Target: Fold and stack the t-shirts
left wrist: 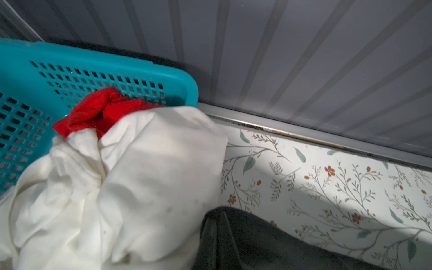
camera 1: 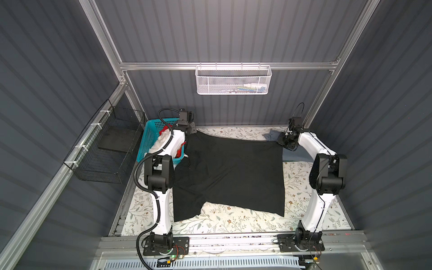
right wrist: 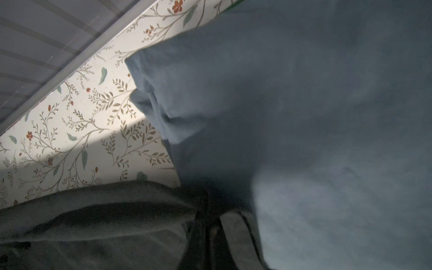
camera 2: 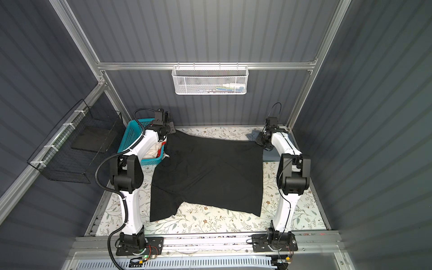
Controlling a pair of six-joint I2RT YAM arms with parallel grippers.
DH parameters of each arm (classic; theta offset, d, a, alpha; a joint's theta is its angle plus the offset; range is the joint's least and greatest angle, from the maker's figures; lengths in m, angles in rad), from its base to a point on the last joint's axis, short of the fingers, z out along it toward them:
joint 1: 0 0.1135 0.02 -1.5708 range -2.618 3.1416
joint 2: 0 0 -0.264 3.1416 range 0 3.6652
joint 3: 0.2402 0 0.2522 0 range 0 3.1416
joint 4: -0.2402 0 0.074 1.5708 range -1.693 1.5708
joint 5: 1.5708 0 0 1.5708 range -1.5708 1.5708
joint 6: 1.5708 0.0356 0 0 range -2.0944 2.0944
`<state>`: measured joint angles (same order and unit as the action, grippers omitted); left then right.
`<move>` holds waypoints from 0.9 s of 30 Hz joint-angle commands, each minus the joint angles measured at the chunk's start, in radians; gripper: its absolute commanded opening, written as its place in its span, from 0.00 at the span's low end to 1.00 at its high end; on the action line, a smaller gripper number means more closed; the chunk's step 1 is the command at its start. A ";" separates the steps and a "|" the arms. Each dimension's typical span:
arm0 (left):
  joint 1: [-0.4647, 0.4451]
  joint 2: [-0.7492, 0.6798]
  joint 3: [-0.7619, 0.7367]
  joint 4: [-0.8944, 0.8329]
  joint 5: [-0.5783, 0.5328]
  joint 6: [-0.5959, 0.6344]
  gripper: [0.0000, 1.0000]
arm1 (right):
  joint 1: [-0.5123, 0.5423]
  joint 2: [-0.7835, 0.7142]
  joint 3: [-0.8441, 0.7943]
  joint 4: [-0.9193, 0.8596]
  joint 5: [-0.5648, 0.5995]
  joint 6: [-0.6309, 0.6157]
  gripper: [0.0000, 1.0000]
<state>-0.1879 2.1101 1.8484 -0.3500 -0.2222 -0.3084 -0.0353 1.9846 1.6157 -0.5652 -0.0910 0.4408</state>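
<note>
Two far corners of the black t-shirt (camera 1: 228, 173) sit pinched in the closed left fingers (camera 1: 191, 131) and closed right fingers (camera 1: 281, 141); its far edge runs straight from one to the other.

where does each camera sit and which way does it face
Both top views: high above the arm bases, looking down at the black t-shirt on the floral table; both arms whole, left pincer and right pincer at its far corners.
Left wrist: on left arm, facing teal basket, white t-shirt, red t-shirt; own body unclear.
Right wrist: on right arm, facing blue-grey t-shirt; own body unclear.
Shared: all show the black t-shirt.
</note>
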 commanded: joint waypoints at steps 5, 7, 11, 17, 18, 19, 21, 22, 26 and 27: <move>0.011 -0.190 -0.171 0.061 0.046 -0.059 0.00 | -0.008 -0.114 -0.145 0.044 -0.009 -0.011 0.00; 0.011 -0.229 -0.221 0.071 0.053 -0.073 0.00 | -0.008 -0.132 -0.182 0.057 -0.013 -0.008 0.00; 0.011 -0.280 -0.288 0.056 0.070 -0.083 0.00 | -0.011 -0.154 -0.231 0.070 -0.021 -0.010 0.00; 0.014 -0.322 -0.356 0.020 0.062 -0.083 0.00 | -0.018 -0.180 -0.280 0.085 -0.038 -0.011 0.00; 0.014 -0.328 -0.369 0.017 0.062 -0.086 0.00 | -0.019 -0.187 -0.288 0.086 -0.041 -0.011 0.00; 0.014 -0.339 -0.383 0.016 0.063 -0.087 0.00 | -0.021 -0.192 -0.297 0.086 -0.041 -0.012 0.00; 0.015 -0.358 -0.405 0.013 0.069 -0.089 0.00 | -0.024 -0.206 -0.310 0.083 -0.039 -0.015 0.00; 0.015 -0.369 -0.414 0.011 0.069 -0.092 0.00 | -0.027 -0.212 -0.316 0.082 -0.037 -0.016 0.00; 0.016 -0.413 -0.426 0.000 0.071 -0.096 0.00 | -0.041 -0.251 -0.346 0.083 -0.033 -0.017 0.00; 0.015 -0.423 -0.426 -0.004 0.072 -0.098 0.00 | -0.044 -0.256 -0.351 0.084 -0.038 -0.017 0.00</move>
<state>-0.1810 1.7462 1.4227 -0.3397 -0.1574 -0.3901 -0.0616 1.7576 1.2812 -0.4824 -0.1318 0.4366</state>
